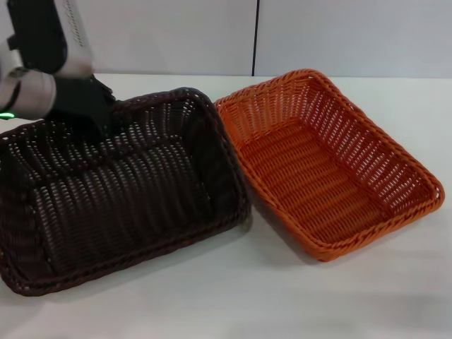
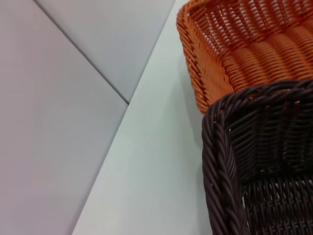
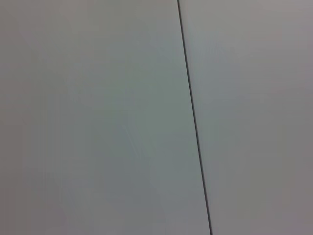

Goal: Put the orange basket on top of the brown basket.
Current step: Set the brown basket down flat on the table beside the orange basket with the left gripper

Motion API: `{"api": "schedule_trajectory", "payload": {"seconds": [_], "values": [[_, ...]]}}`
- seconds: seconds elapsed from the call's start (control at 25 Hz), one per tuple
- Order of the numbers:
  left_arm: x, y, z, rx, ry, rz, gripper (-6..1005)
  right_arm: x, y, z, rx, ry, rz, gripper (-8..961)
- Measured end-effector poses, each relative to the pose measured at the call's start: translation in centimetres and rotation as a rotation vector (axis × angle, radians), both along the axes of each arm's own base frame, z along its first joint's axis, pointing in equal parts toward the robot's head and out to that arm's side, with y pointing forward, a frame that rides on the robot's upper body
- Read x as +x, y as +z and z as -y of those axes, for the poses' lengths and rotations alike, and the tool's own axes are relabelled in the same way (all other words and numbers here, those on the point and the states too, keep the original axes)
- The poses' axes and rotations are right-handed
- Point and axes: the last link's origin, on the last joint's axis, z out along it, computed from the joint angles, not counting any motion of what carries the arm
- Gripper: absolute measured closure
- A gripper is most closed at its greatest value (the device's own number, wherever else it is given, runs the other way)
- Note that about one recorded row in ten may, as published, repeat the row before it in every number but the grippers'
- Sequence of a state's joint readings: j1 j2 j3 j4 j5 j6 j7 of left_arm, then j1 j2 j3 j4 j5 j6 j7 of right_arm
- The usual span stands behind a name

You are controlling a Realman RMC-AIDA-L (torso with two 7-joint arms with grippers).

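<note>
Left tool (image 1: 106, 116) at brown basket (image 1: 127, 198) far rim, orange basket (image 1: 332, 162) beside.

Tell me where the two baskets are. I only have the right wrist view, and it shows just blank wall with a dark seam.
Observer: In the head view the orange basket sits on the table, right of the brown basket and not stacked on it.
Operator: Is either arm near them?
Observer: The left gripper is at the brown basket's far rim. The right gripper shows in no view.
Operator: Is anything inside the baskets?
Observer: No, both are empty.
</note>
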State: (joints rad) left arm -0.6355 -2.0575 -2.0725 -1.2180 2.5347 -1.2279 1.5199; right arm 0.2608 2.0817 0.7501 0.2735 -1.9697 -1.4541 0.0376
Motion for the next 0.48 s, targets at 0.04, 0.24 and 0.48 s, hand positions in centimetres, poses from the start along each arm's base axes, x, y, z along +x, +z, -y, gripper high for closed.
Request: {"api": "schedule_trajectory", "payload": {"seconds": [0.04, 0.24, 0.48], "values": [[0.1, -0.3, 0.0, -0.004, -0.006, -0.003, 772, 0.0, 0.0, -0.1, 0.0, 0.001, 0.001, 120], [0.7, -1.7, 0.0, -0.038, -0.015, 0.033, 772, -0.1, 0.1, -0.2, 0.0, 0.005, 0.005, 120], [1.0, -2.1, 0.0, -0.042, -0.022, 0.048, 717, 0.0, 0.1, -0.3, -0.004, 0.002, 0.008, 120]]}}
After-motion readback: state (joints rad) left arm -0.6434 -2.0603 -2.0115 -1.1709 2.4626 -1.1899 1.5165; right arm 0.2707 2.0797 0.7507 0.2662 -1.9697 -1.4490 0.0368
